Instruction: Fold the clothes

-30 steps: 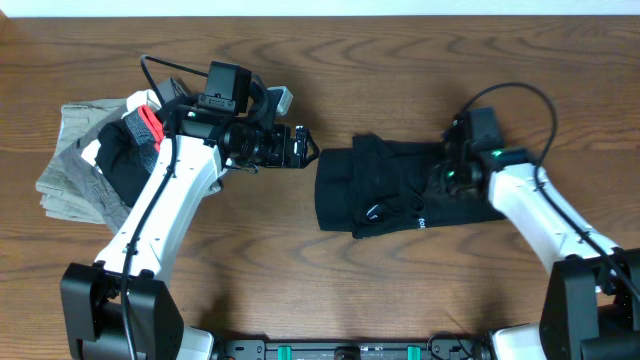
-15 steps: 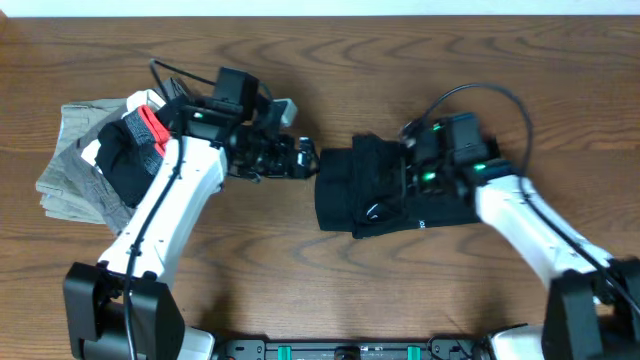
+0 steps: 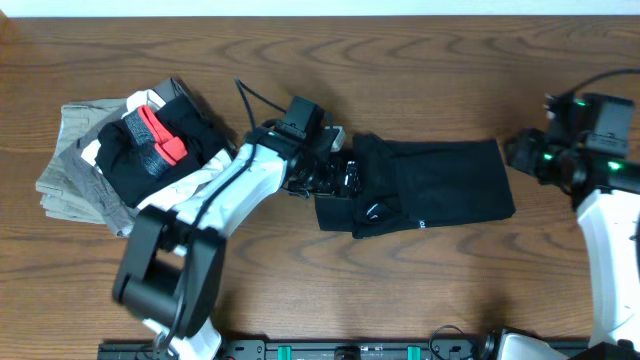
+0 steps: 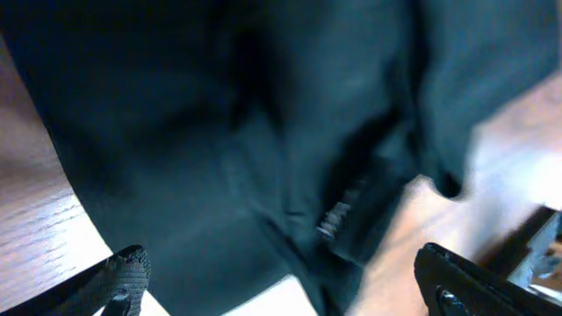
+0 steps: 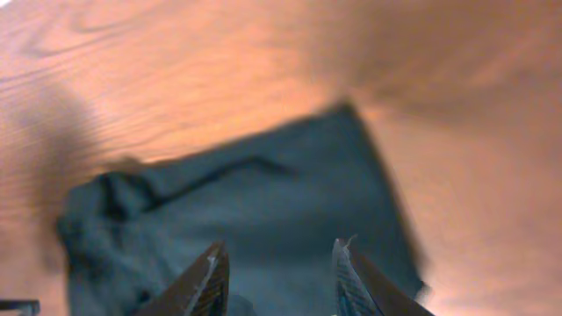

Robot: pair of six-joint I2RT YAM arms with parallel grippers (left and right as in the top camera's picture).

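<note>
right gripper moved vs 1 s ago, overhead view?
Yes. The right gripper has pulled back rightward. It was over the black T-shirt and now sits just past the shirt's right edge, nearer the right side of the table.

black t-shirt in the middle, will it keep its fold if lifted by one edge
Probably not: the black T-shirt lies in soft, creased layers, so it would likely sag and unfold. Pushed, it may bunch rather than slide.

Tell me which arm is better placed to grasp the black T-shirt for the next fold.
Left, probably. The left gripper hovers open right over the left edge of the T-shirt, while the right gripper hangs beyond its right edge, apart from the cloth.
</note>
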